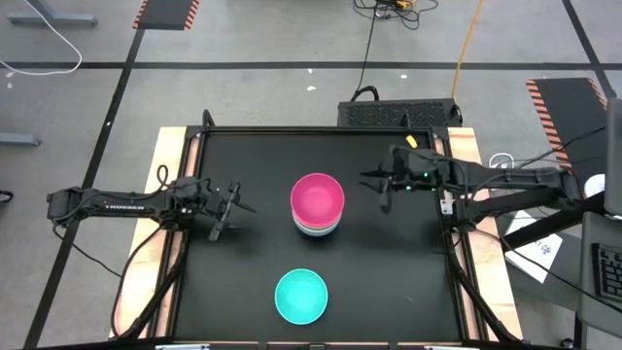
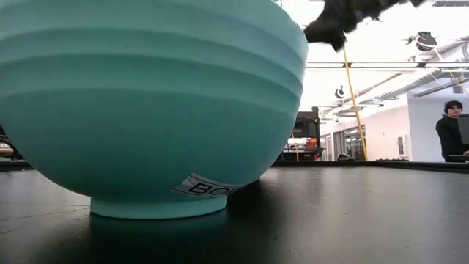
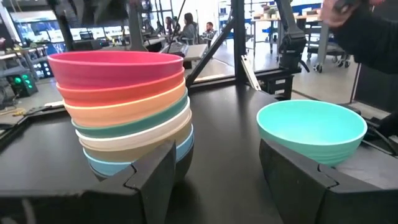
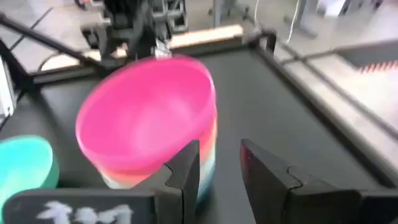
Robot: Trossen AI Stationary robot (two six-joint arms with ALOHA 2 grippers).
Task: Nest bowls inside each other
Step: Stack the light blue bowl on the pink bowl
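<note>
A stack of several nested bowls [image 1: 317, 204] stands on its bottom bowl near the middle of the black table, with a magenta bowl [image 4: 146, 115] on top. A single turquoise bowl [image 1: 301, 296] stands upright on its foot ring nearer the front edge and fills the low view [image 2: 146, 103]. My left gripper [image 1: 233, 207] hovers open to the left of the stack, pointing at it, and both show past its fingers [image 3: 217, 180]. My right gripper [image 1: 377, 187] is raised to the right of the stack, open with nothing between its fingers [image 4: 221, 171].
The table has a raised black rim [image 1: 321, 131] and wooden side boards [image 1: 167, 165]. There is bare tabletop around the turquoise bowl and along the far side. A person [image 2: 451, 128] sits in the room beyond the table.
</note>
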